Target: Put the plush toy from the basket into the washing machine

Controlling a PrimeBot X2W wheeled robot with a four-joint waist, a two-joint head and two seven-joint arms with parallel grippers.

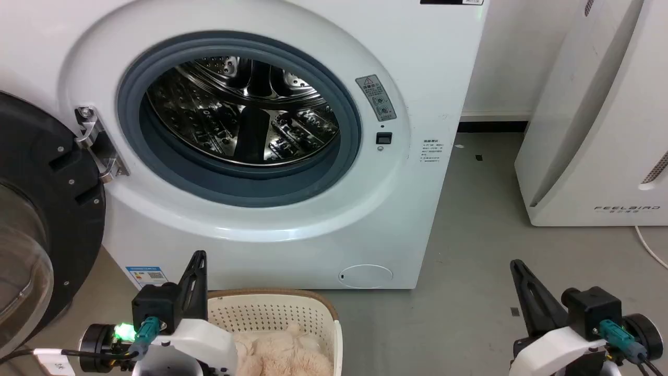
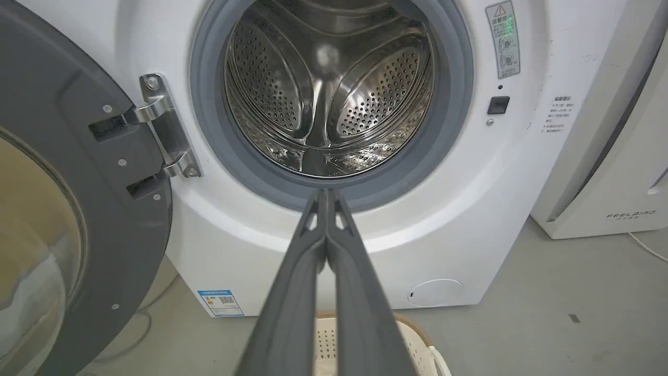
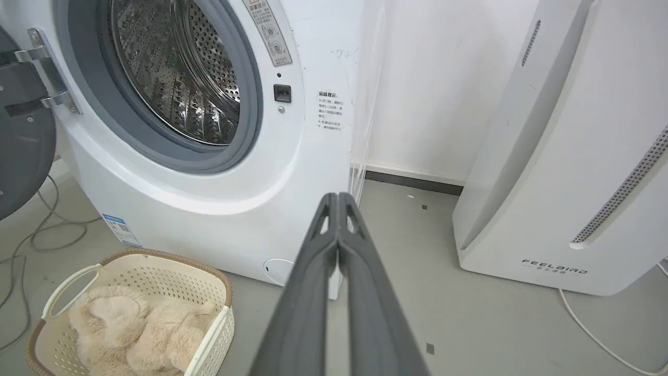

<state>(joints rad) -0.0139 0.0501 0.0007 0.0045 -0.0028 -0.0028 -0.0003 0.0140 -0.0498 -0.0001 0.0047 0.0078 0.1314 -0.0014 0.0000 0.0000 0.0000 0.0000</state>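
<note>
**Q:** So, where is the plush toy (image 3: pixel 130 334) at this point?

**A:** It's curled up in the basket (image 3: pixel 219 334), which is parked on the floor (image 1: pixel 469 261) just in front of the washing machine (image 1: pixel 428 78), near side, under the left half. Nothing is lifted yet, so the task is judged to be at its very start.

**Q:** Is anything held by the grippers?

**A:** Nope. The left gripper (image 2: pixel 326 196) is seen with its fingers pressed flat together on nothing, raised over the basket's left side and aimed at the drum (image 1: pixel 240 109). The right gripper (image 3: pixel 338 197) is pressed together the same way, also empty. It's held well off to the right over bare floor, probably so the pick isn't crowded.

**Q:** Why is the door (image 1: pixel 47 209) swung so far left?

**A:** So the porthole is left wide open. The drum is shown empty, and a straight path up from the basket is given. With the basket set right below the opening, only a short lift is needed.

**Q:** What's called for next?

**A:** Probably the left fingers have to be spread and dipped into the basket. The toy looks soft and floppy, so a dangling limb could get snagged on the grey gasket (image 1: pixel 130 104).
</note>
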